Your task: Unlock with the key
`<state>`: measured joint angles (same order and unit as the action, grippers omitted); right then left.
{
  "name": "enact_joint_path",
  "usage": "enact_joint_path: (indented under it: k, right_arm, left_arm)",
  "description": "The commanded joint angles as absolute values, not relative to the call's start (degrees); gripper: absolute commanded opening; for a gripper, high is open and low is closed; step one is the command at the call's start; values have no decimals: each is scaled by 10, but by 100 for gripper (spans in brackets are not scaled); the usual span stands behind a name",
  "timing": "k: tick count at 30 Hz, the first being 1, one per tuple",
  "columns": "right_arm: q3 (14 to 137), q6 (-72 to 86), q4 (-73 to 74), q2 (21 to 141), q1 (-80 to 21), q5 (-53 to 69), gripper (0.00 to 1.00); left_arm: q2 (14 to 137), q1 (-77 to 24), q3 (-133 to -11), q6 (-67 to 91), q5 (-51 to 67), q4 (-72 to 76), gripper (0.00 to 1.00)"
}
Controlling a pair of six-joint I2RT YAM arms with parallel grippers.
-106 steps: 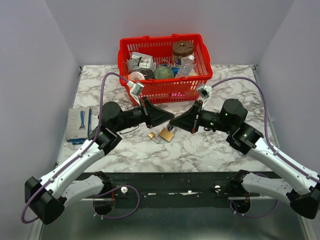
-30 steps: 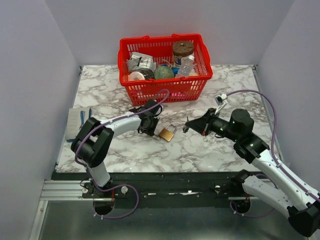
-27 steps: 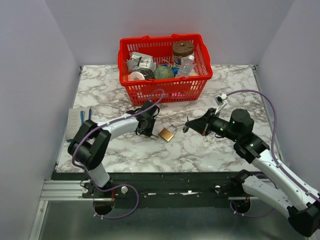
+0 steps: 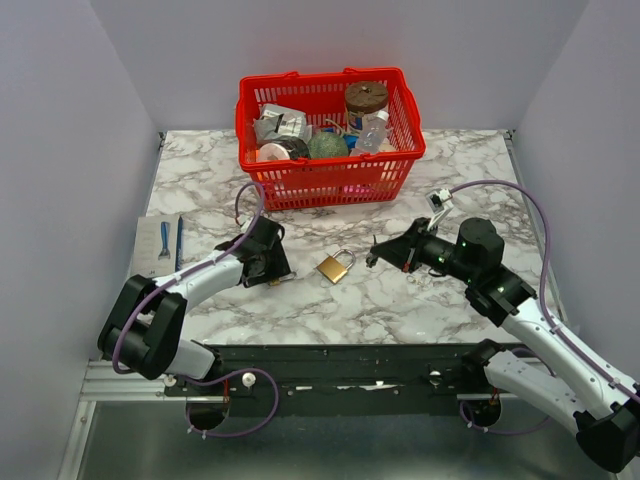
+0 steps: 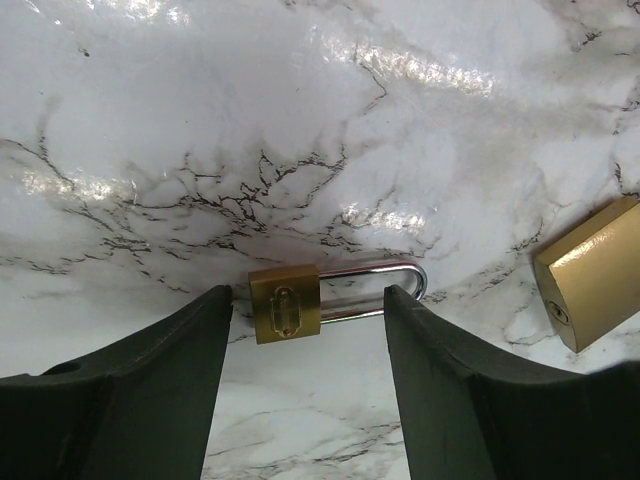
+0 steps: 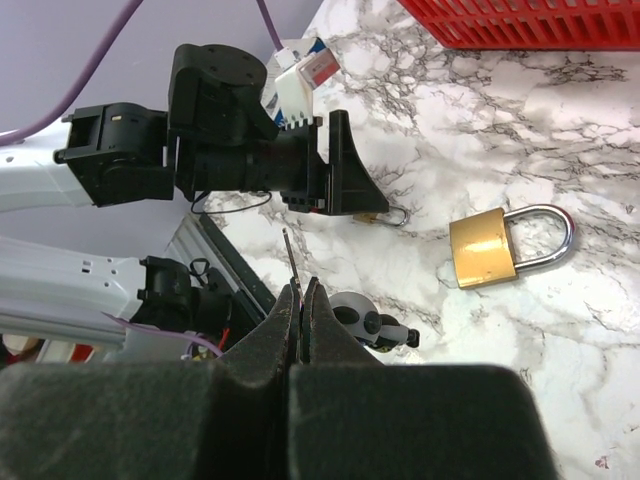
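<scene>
Right end effector (image 6: 301, 292) pinches the key (image 6: 289, 256) clear of the worktop (image 6: 520, 130). The key is in no lock, so unlocking is all to do. Left end effector (image 5: 307, 305) open astride small lock (image 5: 285, 302), big lock (image 5: 590, 272) just past its right finger. Versus 0.9 s ago: left arm drawn back from big lock, right arm unmoved.

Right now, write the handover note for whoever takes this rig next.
Left pincer: open, fingers either side of the small padlock, which lies flat on the marble table.
Right pincer: shut on the key, held in the air, clear of both locks.
Large padlock: flat on the table between the arms, not gripped.
Done: key in hand.
Left: steady a padlock, insert the key, turn. Both shackles look closed.
</scene>
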<state>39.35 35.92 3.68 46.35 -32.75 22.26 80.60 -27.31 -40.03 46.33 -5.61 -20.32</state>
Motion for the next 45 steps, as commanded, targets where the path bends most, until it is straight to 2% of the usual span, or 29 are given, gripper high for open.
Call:
enact_joint_path:
  k: [1,29,45]
  right_arm:
    - [386,351,46,461,-324,213,1]
    - [411,337,40,505,-324,229,1]
    - [440,326,39,552,-324,250,1]
  left_arm:
    - [815,-269,-373,480,-39,-253,71]
    - [831,-284,-367,483,29,-242,66]
    - [847,-334,-402,526,43,-231,65]
